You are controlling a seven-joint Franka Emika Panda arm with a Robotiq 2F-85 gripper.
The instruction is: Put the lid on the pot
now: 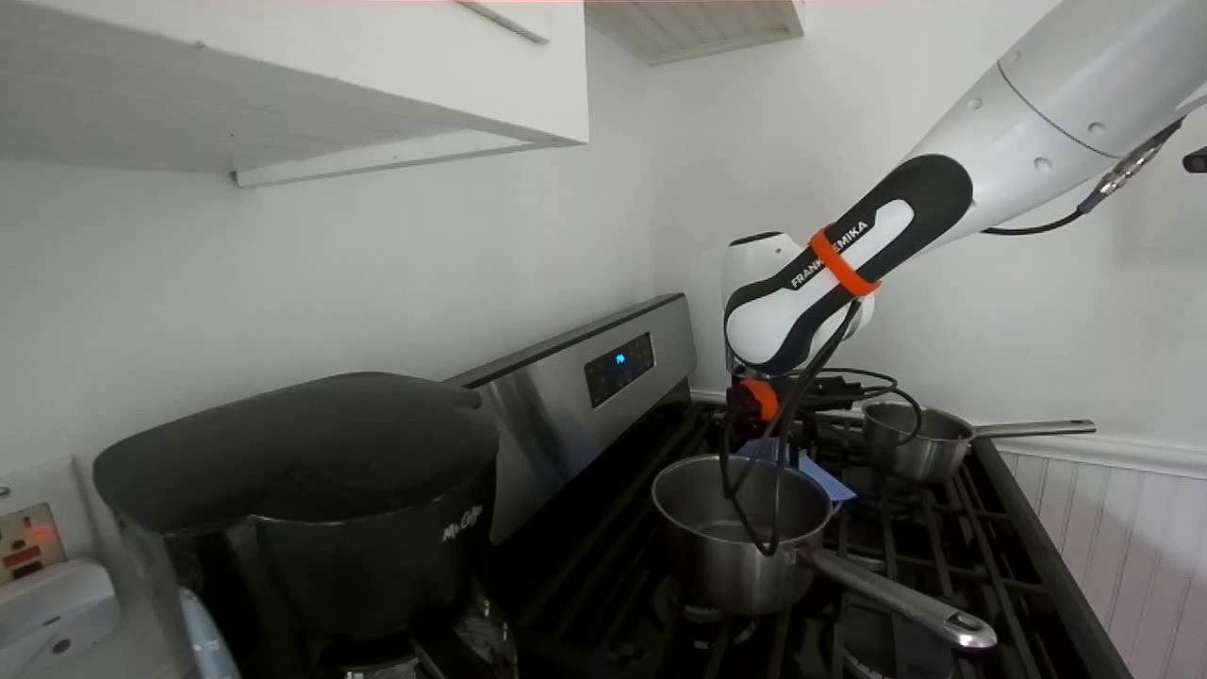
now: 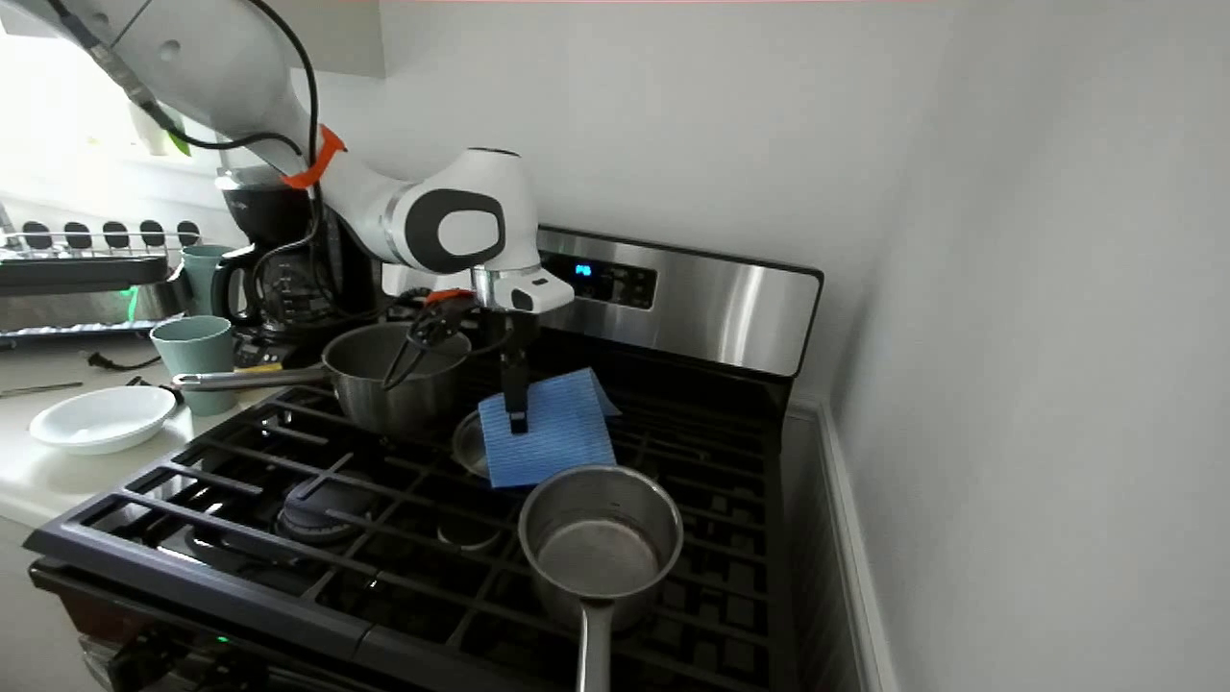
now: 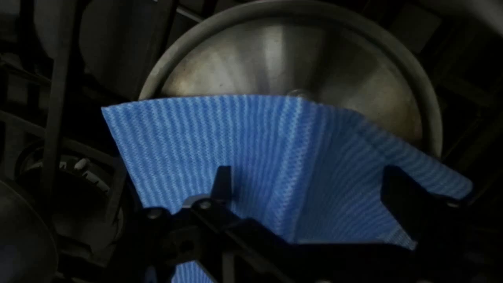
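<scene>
Jaws apart, I straddle a raised fold of the blue cloth (image 3: pixel 251 145) partly covering the steel lid (image 3: pixel 283 59); closing should pinch across it. The pot (image 2: pixel 396 404) stands left of both in an exterior view.

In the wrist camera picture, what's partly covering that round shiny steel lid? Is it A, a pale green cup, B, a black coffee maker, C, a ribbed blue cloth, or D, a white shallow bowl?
C: the wrist view shows the ribbed blue cloth hiding part of the round shiny steel lid.
</scene>
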